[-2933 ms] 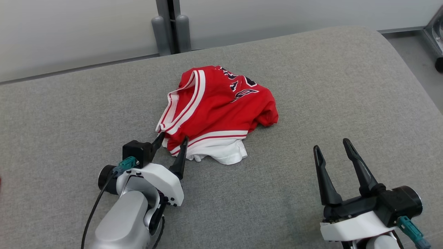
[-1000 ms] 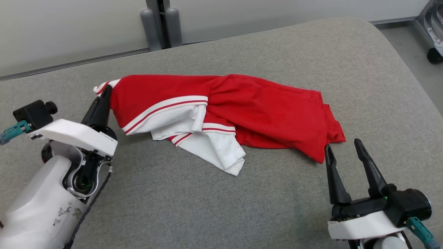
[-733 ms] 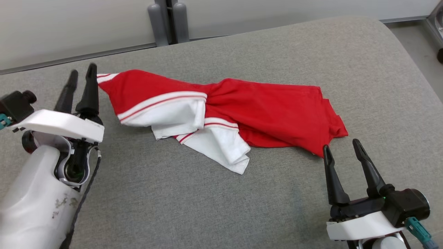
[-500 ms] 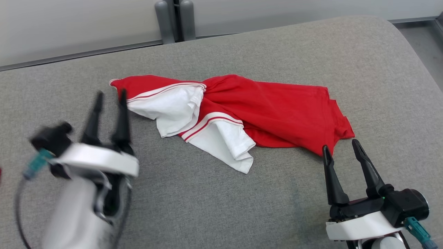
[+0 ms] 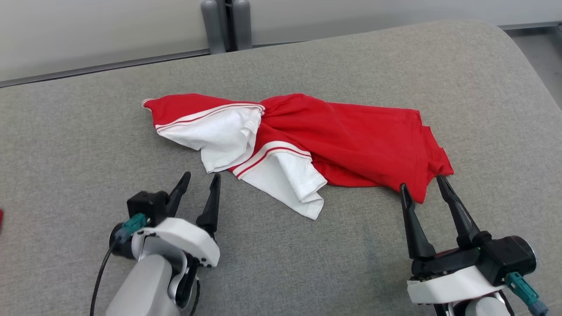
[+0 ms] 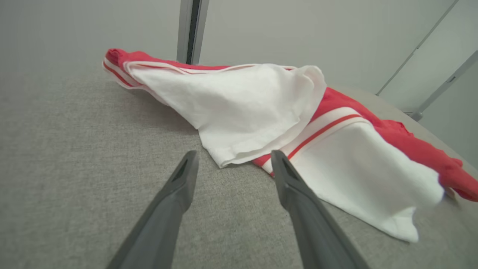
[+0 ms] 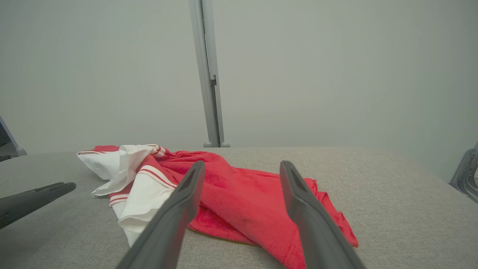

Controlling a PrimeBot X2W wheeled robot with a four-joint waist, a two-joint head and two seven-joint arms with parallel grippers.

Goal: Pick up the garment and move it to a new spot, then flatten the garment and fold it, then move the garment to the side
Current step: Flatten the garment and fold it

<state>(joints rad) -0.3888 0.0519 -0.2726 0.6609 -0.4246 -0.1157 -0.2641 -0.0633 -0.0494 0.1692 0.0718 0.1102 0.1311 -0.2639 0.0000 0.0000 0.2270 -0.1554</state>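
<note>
Now that our left gripper (image 5: 201, 176) has let go and drawn back to the lower left, fingers open and empty, the garment (image 5: 351, 140) lies stretched across mid-frame on the grey cushion (image 5: 88, 131). Our right gripper (image 5: 420, 182), fingers open, flanks its lower-right corner, so flattening looks next.

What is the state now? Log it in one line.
garment: red-and-white fabric jersey, rumpled, unheld on grey upholstered surface | left gripper: open, short of jersey | right gripper: open, at jersey's near corner | flatten: not done
</note>
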